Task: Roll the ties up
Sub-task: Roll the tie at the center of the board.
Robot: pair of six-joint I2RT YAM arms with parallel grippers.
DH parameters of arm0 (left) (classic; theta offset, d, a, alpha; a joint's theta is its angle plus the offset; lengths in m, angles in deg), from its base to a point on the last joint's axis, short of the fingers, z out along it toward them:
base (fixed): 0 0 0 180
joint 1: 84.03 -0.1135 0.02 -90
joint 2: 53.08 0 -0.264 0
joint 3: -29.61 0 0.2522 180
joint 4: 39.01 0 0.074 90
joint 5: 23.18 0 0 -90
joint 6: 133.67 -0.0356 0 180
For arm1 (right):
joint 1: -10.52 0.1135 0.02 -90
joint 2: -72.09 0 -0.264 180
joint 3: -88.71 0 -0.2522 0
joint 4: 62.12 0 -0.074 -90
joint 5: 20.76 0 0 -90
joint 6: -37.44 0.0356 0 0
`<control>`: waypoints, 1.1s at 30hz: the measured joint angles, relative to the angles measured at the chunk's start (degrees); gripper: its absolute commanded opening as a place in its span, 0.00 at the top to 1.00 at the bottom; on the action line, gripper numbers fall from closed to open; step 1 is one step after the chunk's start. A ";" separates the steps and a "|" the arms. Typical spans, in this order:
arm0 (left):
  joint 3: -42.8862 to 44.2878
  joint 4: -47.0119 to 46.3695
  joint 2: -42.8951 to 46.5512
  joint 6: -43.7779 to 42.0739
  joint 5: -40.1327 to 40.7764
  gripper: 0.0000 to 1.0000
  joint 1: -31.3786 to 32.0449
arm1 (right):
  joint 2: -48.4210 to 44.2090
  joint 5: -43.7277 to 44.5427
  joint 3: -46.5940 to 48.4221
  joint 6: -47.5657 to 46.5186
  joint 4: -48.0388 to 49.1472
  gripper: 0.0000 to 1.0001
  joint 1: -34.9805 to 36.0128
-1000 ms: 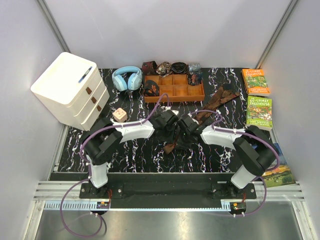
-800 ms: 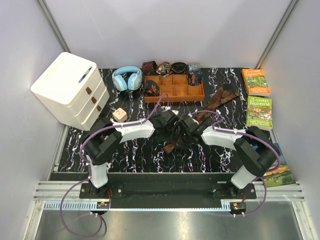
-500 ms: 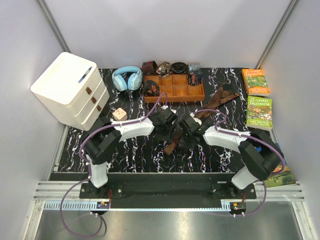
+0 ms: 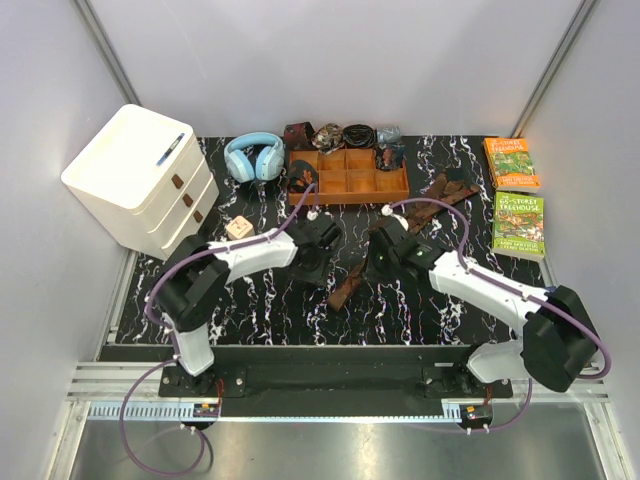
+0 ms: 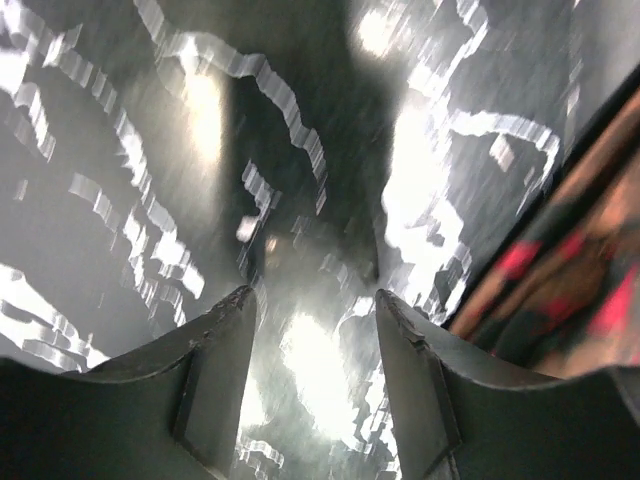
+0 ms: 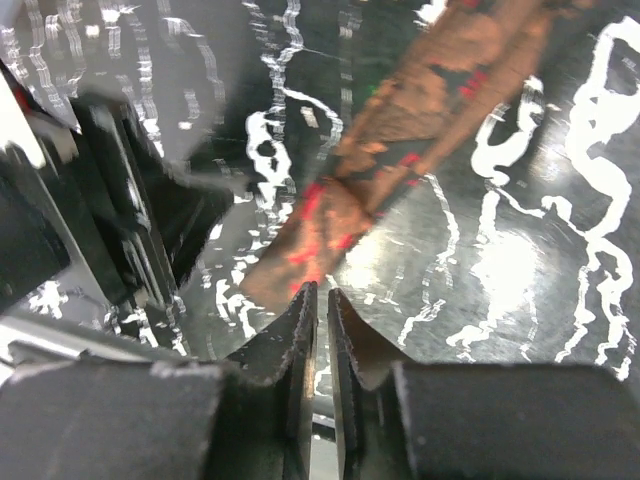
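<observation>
A dark brown tie with a reddish-tan pattern (image 4: 348, 288) lies loose and flat on the black marbled table, slanting from mid-table up to the right. Part of it is hidden under my right arm. Its far end lies at the back right. My left gripper (image 4: 305, 270) is open and empty, left of the tie. In its wrist view (image 5: 315, 295) the tie (image 5: 570, 290) shows at the right edge. My right gripper (image 4: 378, 268) is shut just over the tie. In its wrist view (image 6: 321, 290) the tie (image 6: 420, 130) runs up-right from the fingertips, with nothing seen between them.
An orange-brown wooden tray (image 4: 348, 199) at the back holds rolled ties, and more rolls lie behind it (image 4: 343, 133). Blue headphones (image 4: 253, 157), a white drawer unit (image 4: 140, 180) and a small cube (image 4: 238, 229) are on the left. Books (image 4: 518, 222) lie on the right.
Both grippers have drawn apart from over the tie, the left one to the left, the right one up and to the right. The tie's near end now lies uncovered.
</observation>
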 measured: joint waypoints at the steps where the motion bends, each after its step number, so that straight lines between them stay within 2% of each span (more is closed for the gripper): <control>1: -1.07 0.11 1.16 0.48 0.11 0.45 0.00 | 0.15 -0.46 0.57 -0.70 0.11 0.85 0.00; 8: -12.72 0.85 15.87 5.60 0.37 0.46 0.02 | 4.92 -5.53 3.54 -3.32 2.54 0.89 -0.04; 16: -25.94 -6.71 30.23 12.52 -5.07 0.48 0.68 | 12.33 -9.81 3.80 -5.27 5.92 0.91 -1.79; 25: -27.65 -12.83 31.41 18.75 -6.05 0.47 6.95 | 15.72 -11.87 3.82 -7.72 9.07 0.92 -4.96; 33: -27.76 -18.60 30.82 22.95 -5.99 0.47 8.92 | 15.93 -12.57 3.61 -8.59 11.10 0.93 -5.88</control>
